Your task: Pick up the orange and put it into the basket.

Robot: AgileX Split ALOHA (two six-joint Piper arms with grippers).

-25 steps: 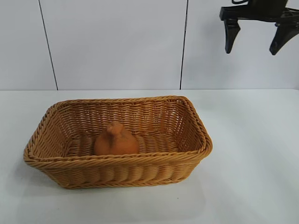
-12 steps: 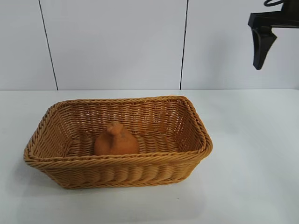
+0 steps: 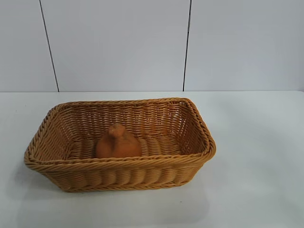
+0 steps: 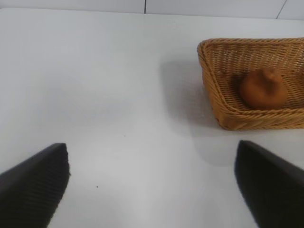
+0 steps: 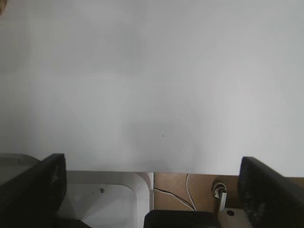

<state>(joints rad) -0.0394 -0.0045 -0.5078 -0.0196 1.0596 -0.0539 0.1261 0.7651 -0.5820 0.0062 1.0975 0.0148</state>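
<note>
The dull-orange lumpy orange [image 3: 118, 141] sits inside the tan wicker basket [image 3: 199, 127], on its floor left of centre, stem knob up. Both also show in the left wrist view: the orange [image 4: 262, 89] in the basket [image 4: 211, 78]. My left gripper [image 4: 152, 183] is open and empty over bare table, well away from the basket. My right gripper [image 5: 152, 190] is open and empty, over the table's edge by its mount. Neither gripper shows in the exterior view.
The white table [image 3: 256, 180] surrounds the basket, with a white panelled wall behind. In the right wrist view the table's edge [image 5: 142, 172] shows, with a wooden board and white cables [image 5: 190, 190] beyond it.
The right gripper, open at the exterior view's top right, has moved right and out of that view. The orange and basket have not moved.
</note>
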